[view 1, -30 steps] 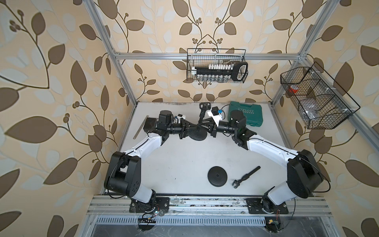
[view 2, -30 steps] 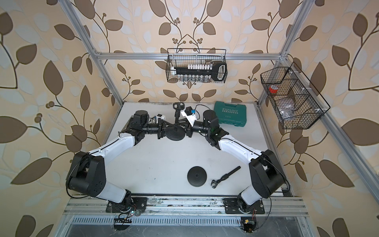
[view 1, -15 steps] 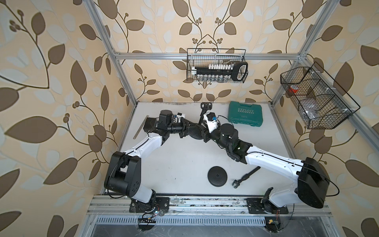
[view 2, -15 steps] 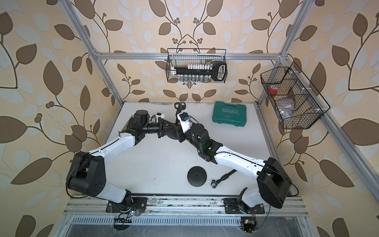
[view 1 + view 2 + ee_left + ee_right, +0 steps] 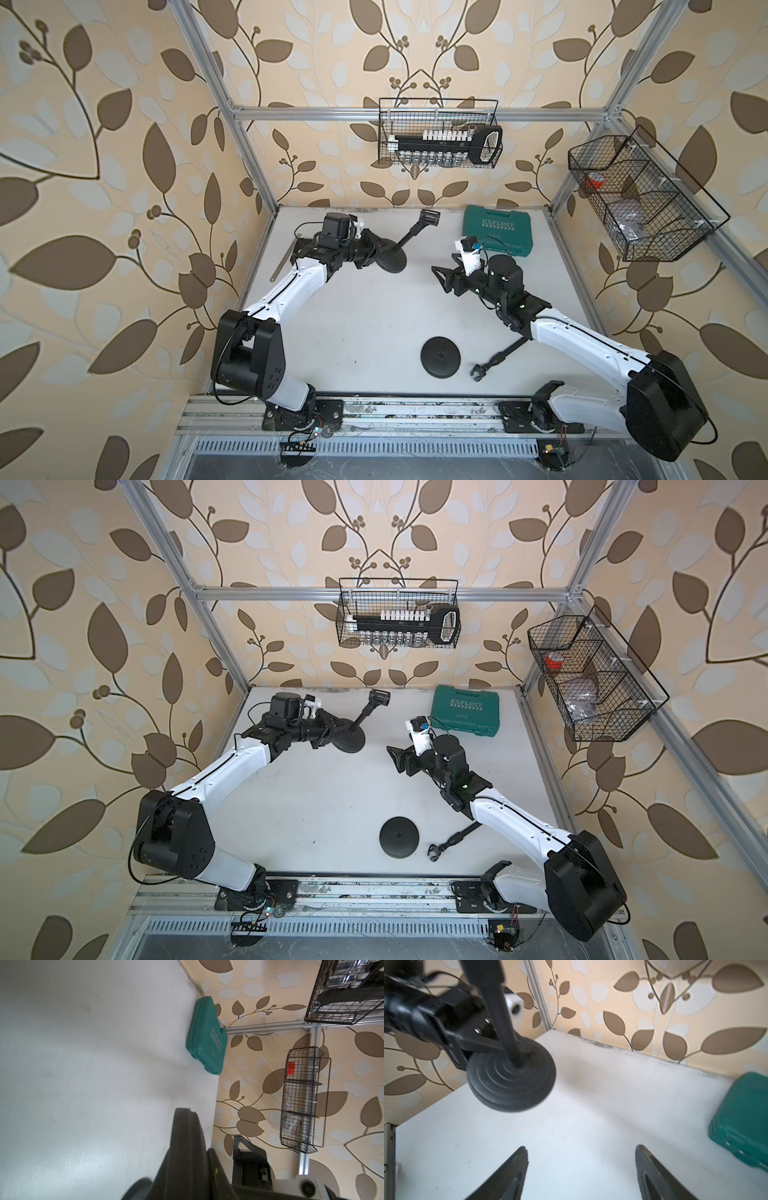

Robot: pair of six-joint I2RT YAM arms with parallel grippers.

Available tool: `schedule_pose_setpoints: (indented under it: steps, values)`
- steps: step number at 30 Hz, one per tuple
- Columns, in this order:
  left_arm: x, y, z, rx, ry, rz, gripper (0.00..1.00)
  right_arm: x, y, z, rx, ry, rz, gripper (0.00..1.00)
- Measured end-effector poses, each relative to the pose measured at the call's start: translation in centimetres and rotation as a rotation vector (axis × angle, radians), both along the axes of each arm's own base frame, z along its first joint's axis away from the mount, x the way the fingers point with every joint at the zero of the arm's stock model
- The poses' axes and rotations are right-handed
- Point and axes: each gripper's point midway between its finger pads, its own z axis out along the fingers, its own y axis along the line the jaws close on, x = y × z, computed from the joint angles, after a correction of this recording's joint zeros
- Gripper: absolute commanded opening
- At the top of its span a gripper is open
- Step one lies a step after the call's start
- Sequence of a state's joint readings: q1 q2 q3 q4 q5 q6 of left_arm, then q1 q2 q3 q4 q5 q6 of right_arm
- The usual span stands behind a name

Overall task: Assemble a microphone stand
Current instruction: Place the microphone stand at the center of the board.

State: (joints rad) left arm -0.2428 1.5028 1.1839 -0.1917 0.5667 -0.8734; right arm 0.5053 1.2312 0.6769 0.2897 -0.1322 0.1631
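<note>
The biggest change on the table [image 5: 374,316] is in the right arm. A second ago it reached in to about 12 o'clock, where both arms met over the same part. Now it has swung back toward 3 o'clock and stands well apart from the left one. The right gripper [image 5: 441,279] was clenched then and is now released. In the right wrist view its two fingers [image 5: 512,1174] are spread wide with only bare table between them.

The left arm has hardly moved. The left gripper [image 5: 372,252] stays clenched on the rim of the round base [image 5: 392,261] at about 11 o'clock. The base is tipped up on edge, not flat. I cannot tell whether its lower edge touches the table. The pole [image 5: 411,235] rises from the middle of the base and slants toward 12 o'clock, with the clip [image 5: 429,217] at its far end.

The pole keeps its place with only the base gripped, so it looks seated in the base and this joint seems done. The likely next move is to tip the base flat and stand it down. Held only by its rim and tilted, it could slip or swing.

The green case [image 5: 498,230] lies at 1 o'clock, unchanged. At 5 o'clock a spare base [image 5: 441,357] lies flat. A spare pole [image 5: 500,356] lies just beside it, apart from it and not joined, so more assembly may remain.
</note>
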Motion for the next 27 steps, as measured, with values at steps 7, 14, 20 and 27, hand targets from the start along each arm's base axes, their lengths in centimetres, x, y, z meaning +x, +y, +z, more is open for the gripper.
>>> schedule_pose_setpoints:
  steps: [7,14,20,27]
  values:
    - [1.1,2.2,0.4,0.168,-0.07,0.066,0.0,0.0,-1.1,-1.6,0.017,0.063,-0.036,0.81]
    - [1.8,5.0,0.4,0.182,-0.052,0.157,0.0,-0.1,-1.2,-1.3,0.031,0.065,-0.039,0.81]
    - [3.6,12.2,-2.4,0.091,0.03,0.359,0.0,-0.3,-1.0,-1.7,0.034,0.078,-0.027,0.81]
    - [5.1,16.1,-10.4,0.032,0.195,0.45,0.0,-0.7,-1.1,-2.4,0.026,0.103,-0.022,0.81]
